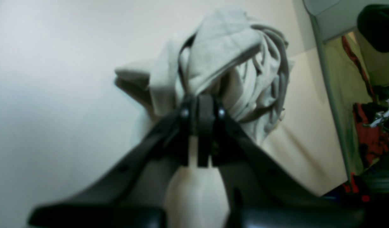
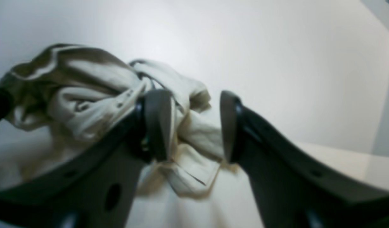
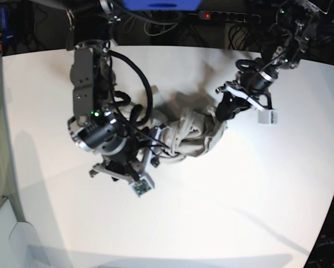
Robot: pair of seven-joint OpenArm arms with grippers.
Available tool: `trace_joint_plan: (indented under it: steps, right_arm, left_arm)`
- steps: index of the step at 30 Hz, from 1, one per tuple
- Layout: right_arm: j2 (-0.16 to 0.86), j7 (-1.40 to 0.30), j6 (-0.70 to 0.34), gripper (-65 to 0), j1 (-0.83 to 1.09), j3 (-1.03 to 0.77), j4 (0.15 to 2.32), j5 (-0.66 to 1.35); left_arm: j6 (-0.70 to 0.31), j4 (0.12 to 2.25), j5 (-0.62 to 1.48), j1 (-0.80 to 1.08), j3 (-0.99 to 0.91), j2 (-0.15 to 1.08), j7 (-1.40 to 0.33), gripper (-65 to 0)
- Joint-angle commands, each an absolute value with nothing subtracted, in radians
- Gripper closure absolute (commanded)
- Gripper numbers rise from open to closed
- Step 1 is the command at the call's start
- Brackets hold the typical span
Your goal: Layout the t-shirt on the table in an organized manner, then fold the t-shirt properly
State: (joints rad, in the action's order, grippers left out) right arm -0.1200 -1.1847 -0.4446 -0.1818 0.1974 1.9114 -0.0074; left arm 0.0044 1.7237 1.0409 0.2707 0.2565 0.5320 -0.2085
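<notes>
My left pincer (image 1: 202, 109) is clamped on a bunched fold of the wrinkled grey-beige cotton t-shirt (image 3: 192, 134), which lies twisted like a rope near the middle of the smooth white table (image 3: 239, 212). My right pincer (image 2: 194, 123) gapes around its other end, gripping nothing, probably releasing to regrasp elsewhere.

Base view looks down from overhead; both wrist views sit close behind the t-shirt (image 3: 192, 134).

Bunched beige t-shirt (image 3: 192, 134) on white table (image 3: 222, 212)
</notes>
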Motion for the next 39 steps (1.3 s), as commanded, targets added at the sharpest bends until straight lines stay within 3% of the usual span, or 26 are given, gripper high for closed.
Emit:
trace_joint_plan:
  steps: [1,11,22,28,30,34,39]
  right_arm:
    - [-0.127,-1.161,-0.440,-29.5,-0.199,0.197,1.922,-0.002]
    - [-0.150,-1.147,-0.440,-30.3,-0.252,0.197,1.664,-0.001]
    - [-0.150,-1.075,-0.440,-30.4,-0.255,0.197,1.570,-0.001]
    - [-0.150,-1.023,-0.440,-29.5,-0.252,0.197,1.520,-0.001]
    - [-0.150,-1.009,-0.440,-24.6,-0.249,0.197,1.524,-0.001]
    - [-0.147,-1.006,-0.438,-2.1,-0.262,0.199,1.492,-0.002]
    - [-0.122,-1.006,-0.437,0.0,-0.291,0.196,1.446,-0.005]
  left_arm:
    - [-0.005,1.738,1.056,0.272,0.249,0.544,-0.191,-0.3]
    - [-0.005,1.733,1.056,0.278,0.252,0.544,-0.189,-0.3]
    - [-0.007,1.727,1.055,0.278,0.251,0.542,-0.189,-0.3]
    - [-0.007,1.722,0.954,0.278,0.255,0.536,-0.189,-0.3]
    - [-0.007,1.725,0.947,0.280,0.255,0.536,-0.189,-0.3]
    - [-0.007,1.730,0.943,0.292,0.248,0.536,-0.188,-0.3]
    - [-0.007,1.738,0.949,0.292,0.245,0.538,-0.183,-0.3]
